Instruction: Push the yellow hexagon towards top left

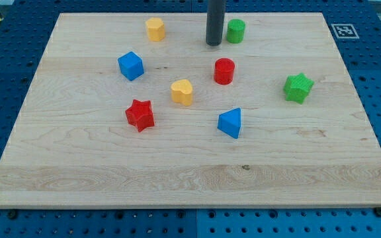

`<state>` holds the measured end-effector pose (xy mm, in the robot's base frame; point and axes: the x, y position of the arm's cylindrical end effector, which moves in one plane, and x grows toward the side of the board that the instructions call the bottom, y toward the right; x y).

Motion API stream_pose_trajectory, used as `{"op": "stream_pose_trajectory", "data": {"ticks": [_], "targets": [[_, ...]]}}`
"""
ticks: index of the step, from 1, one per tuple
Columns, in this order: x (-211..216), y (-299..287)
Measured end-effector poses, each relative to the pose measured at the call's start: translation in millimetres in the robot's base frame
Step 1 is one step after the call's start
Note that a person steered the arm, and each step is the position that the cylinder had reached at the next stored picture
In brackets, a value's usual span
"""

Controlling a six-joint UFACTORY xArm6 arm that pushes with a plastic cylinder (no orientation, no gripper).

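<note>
Eight coloured blocks lie scattered on the wooden board [177, 165], which sits on a blue perforated table [5, 53]. My tip [213, 43] is down near the view's top edge, a bare dark rod with nothing to open or close and nothing held; it stands just left of the green cylinder [235, 30], close beside it, though I cannot tell if they touch. The yellow hexagon [155, 29] sits at the view's top, left of centre, well to the left of my tip and apart from it. Below my tip is the red cylinder [224, 71], and lower left of that a second yellow block [182, 92], its shape unclear. The blue cube [130, 65] lies left of centre, with the red star [139, 115] below it. The blue triangular block [230, 123] rests lower down near the middle, and the green star [298, 87] sits alone toward the view's right.
</note>
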<state>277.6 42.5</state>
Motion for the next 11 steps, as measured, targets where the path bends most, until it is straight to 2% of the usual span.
{"op": "stream_pose_trajectory", "data": {"ticks": [1, 3, 5, 7, 11], "targets": [[0, -2], [0, -66], [-28, -67], [-9, -104], [-24, -119]]}}
